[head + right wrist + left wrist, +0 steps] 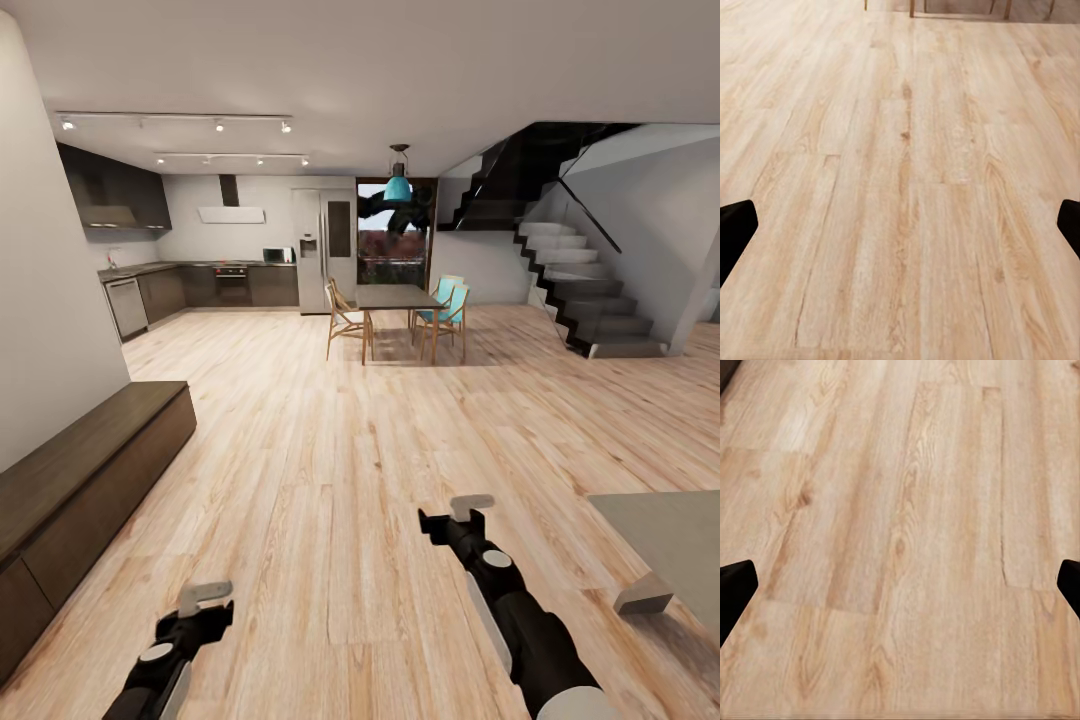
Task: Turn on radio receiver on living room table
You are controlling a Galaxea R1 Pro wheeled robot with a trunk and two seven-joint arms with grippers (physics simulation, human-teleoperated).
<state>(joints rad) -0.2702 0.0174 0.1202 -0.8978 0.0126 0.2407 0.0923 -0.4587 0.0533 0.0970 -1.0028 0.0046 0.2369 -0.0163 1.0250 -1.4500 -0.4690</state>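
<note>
You are in the travel step: your view looks across the light wood plank floor [330, 430] toward the dark-cabinet kitchen [200, 270] and the dark dining table with wooden and turquoise chairs [398, 297], with the black staircase [580, 290] to the right. The small red radio receiver is nowhere in front of you yet. At your right edge sits a corner of a low grey glossy-topped desk [670, 535], which is likely the one you want, so the radio probably lies further right along it.

Your left claw [205, 598] hangs low over the floor, released and holding nothing; in its wrist view the dark fingertips [735, 589] sit wide apart over bare planks. Your right claw [468, 508] is the same, spread and empty.

Next, turn the base to the right until the desk top fills your view, find the radio, then approach close enough for one arm to reach its dial.
</note>
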